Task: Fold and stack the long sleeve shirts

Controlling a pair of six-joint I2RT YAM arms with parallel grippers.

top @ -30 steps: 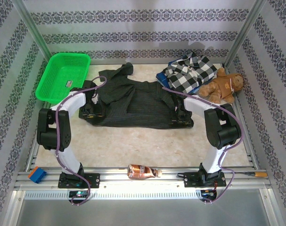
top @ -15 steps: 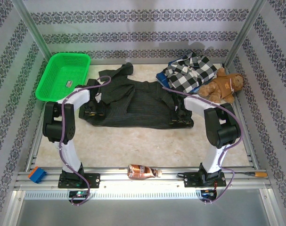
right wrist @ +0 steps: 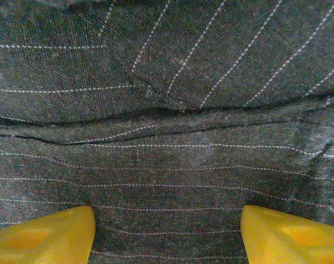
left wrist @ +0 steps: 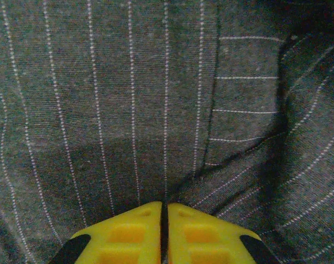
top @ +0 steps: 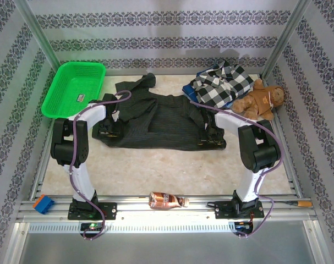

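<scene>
A dark charcoal pinstriped shirt point(top: 167, 124) lies spread across the middle of the table. My left gripper point(top: 109, 131) sits on its left edge. In the left wrist view its yellow fingers point(left wrist: 133, 236) are pressed together at the tip point(left wrist: 164, 204), pinching a crease of the pinstriped cloth point(left wrist: 100, 99). My right gripper point(top: 211, 137) rests on the shirt's right edge. In the right wrist view it is open point(right wrist: 167, 220), its fingers point(right wrist: 51, 234) wide apart over flat cloth point(right wrist: 172, 82). A black-and-white checked shirt point(top: 222, 85) lies on a blue garment point(top: 190, 92) at the back right.
A brown teddy bear point(top: 260, 102) sits right of the checked shirt. A green basket point(top: 55, 96) stands at the back left. A bottle point(top: 167, 201) lies on the front rail between the arm bases, with a blue block point(top: 43, 203) at the front left.
The left gripper's fingers have closed on the shirt's left edge, and the left arm's elbow has shifted slightly right. The right arm has barely moved.
</scene>
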